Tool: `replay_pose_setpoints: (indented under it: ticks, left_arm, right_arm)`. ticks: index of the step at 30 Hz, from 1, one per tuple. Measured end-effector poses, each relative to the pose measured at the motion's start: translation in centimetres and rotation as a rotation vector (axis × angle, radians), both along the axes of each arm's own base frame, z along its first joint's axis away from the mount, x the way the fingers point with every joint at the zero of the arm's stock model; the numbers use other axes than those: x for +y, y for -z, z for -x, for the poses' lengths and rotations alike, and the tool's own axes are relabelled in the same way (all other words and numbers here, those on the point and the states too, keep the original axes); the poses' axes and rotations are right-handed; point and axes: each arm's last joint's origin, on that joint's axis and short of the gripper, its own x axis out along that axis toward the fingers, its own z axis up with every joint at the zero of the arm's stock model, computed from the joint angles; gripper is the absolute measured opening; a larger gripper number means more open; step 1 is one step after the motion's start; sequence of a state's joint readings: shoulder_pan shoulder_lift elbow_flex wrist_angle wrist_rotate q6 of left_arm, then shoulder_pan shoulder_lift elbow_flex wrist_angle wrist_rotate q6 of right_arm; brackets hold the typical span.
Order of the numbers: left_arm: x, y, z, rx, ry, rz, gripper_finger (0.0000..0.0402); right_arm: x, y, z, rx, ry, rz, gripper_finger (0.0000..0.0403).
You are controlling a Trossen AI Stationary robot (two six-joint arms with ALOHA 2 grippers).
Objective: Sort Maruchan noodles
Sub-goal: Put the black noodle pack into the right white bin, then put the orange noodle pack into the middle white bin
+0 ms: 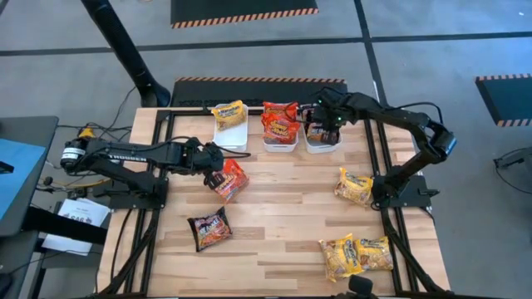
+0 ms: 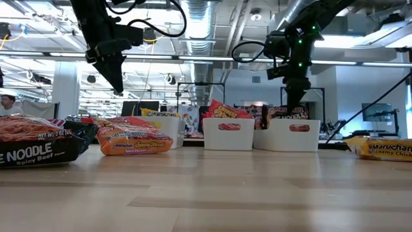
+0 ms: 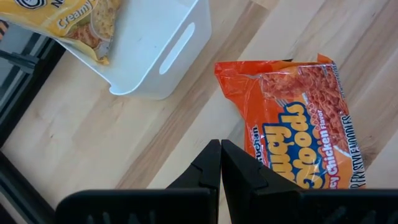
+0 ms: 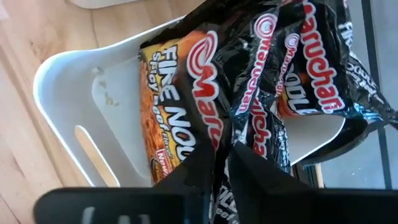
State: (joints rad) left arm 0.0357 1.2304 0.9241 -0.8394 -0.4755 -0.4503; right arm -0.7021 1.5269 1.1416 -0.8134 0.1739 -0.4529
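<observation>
Three white bins stand along the far edge. The left bin [image 1: 231, 131] holds a yellow Maruchan packet [image 1: 229, 112], the middle bin [image 1: 280, 143] red ones [image 1: 280, 120], and the right bin [image 4: 68, 99] dark ones [image 4: 180, 106]. My right gripper [image 4: 222, 155] points down into the right bin, fingers a little apart, with a dark packet's crumpled edge [image 4: 245, 127] between them. My left gripper [image 3: 221, 148] is shut and hangs above the table beside an orange-red packet [image 3: 298, 118] that lies flat. A dark packet [image 1: 209, 229] and three yellow ones [image 1: 353, 186] [image 1: 340, 256] [image 1: 375, 252] lie loose. My right gripper comes from above with a finger on each side of the top dark packet's crumpled edge [image 4: 245, 127]. Whether the fingers touch it, I cannot tell. The packet rests on the other dark packets in the right bin.
Black frame rails [image 1: 378, 158] run along the table's left and right sides. Bare wood [image 1: 283, 199] lies in the middle between the loose packets. The three bins stand close together, side by side.
</observation>
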Motion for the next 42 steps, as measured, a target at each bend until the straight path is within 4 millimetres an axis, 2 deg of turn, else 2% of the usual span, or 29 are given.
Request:
replay_pose_setpoints:
  ticks: [8, 15, 23, 28, 33, 42]
  left_arm:
    - [0.0, 0.0, 0.0, 0.001, 0.001, 0.000, 0.0000]
    - [0.0, 0.0, 0.0, 0.001, 0.002, 0.002, 0.0000]
    - [0.0, 0.0, 0.0, 0.000, -0.001, 0.003, 0.0000]
    - [0.1, 0.1, 0.2, 0.011, -0.018, 0.014, 0.0000]
    - [0.8, 0.2, 0.3, -0.002, -0.054, 0.116, 0.0011]
    - [1.9, 0.3, 0.5, -0.039, -0.155, 0.244, 0.0089]
  right_arm:
    - [0.1, -0.8, 0.2, -0.029, 0.071, 0.005, 0.0129]
    - [-0.3, -4.1, -0.4, -0.119, 0.147, 0.035, 0.0158]
    - [0.2, -6.8, -1.2, -0.202, 0.198, 0.044, 0.0160]
    - [0.8, -7.0, -1.7, -0.207, 0.172, 0.043, 0.0160]
    - [1.4, -6.9, -1.8, -0.180, 0.155, 0.023, 0.0160]
    - [3.2, -6.2, -1.3, -0.059, 0.189, -0.082, 0.0163]
